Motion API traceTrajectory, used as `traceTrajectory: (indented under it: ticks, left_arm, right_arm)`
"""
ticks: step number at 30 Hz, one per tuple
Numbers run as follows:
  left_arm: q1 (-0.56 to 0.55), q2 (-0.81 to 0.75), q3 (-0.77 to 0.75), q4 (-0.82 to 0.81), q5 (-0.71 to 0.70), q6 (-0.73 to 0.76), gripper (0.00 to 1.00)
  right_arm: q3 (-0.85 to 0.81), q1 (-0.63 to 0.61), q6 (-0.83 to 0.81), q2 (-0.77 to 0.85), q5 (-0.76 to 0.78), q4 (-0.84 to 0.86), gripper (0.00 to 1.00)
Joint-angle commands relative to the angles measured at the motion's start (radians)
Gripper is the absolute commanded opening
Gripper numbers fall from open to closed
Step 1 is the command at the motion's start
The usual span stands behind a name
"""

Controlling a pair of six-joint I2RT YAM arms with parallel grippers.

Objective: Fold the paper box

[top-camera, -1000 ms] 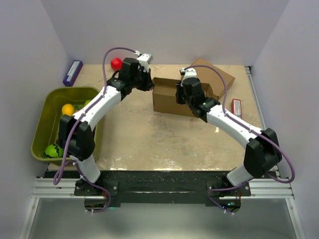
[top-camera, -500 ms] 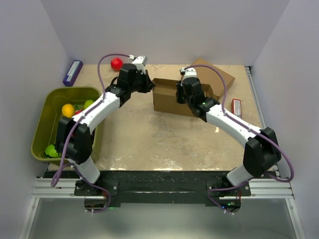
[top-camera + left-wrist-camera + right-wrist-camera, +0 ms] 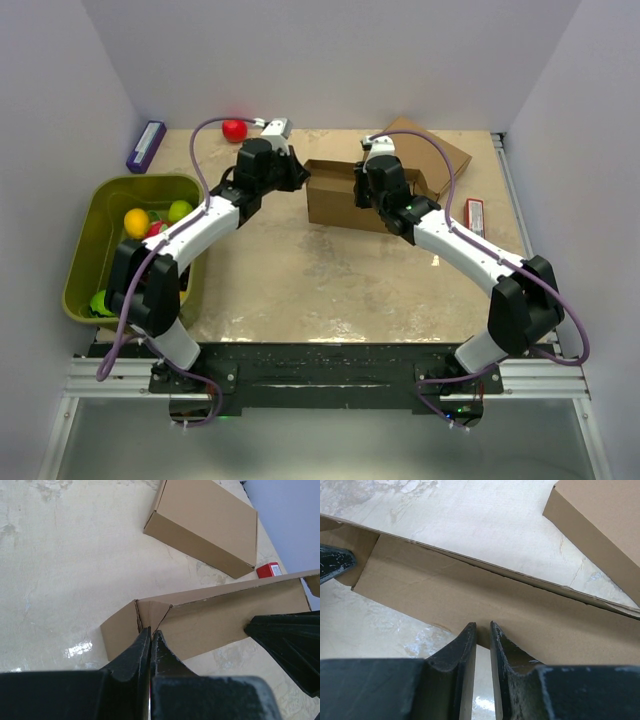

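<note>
Working over a pale table [image 3: 300,290], with a green bin [image 3: 130,181] parked at the left edge, well clear of the folding. Keeping the paper box [image 3: 335,210] at the far middle, part-raised with its long walls up, just in front of a finished second carton [image 3: 452,152] lying flat and untouched. Bracing the box at its left corner and near the middle of its near long wall, probably to keep the walls square during the tucking of an end flap. Holding the right gripper [image 3: 482,630] narrow, astride the edge of one long wall and seemingly nipping the cardboard to hold it upright. Keeping the left gripper [image 3: 151,632] pressed fully together, tips set against the creased corner tab, likely pinching the thin cardboard there, as a clamp.
</note>
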State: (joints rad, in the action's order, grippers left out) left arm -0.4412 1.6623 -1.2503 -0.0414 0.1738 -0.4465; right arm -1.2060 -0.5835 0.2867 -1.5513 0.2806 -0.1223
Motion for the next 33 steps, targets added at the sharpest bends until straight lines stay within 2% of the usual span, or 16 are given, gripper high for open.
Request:
traceTrajectory:
  ticks: [1, 5, 15, 22, 33]
  left_arm:
    - [-0.024, -0.022, 0.058, 0.110, -0.051, 0.051, 0.00]
    - [-0.034, -0.032, 0.080, 0.126, -0.129, 0.083, 0.00]
    - [-0.059, -0.021, 0.166, 0.100, -0.171, 0.085, 0.00]
    - [-0.079, 0.013, 0.160, 0.113, -0.223, 0.084, 0.00]
    - [-0.085, 0.011, 0.114, 0.141, -0.215, 0.092, 0.00]
  right_arm:
    - [0.025, -0.003, 0.000, -0.053, 0.009, -0.114, 0.20]
    - [0.026, -0.004, 0.000, -0.052, 0.006, -0.112, 0.20]
    - [0.025, -0.003, 0.006, -0.053, 0.011, -0.112, 0.18]
    - [0.022, -0.003, 0.008, -0.061, 0.006, -0.111, 0.17]
    - [0.019, -0.003, 0.009, -0.061, 0.011, -0.117, 0.17]
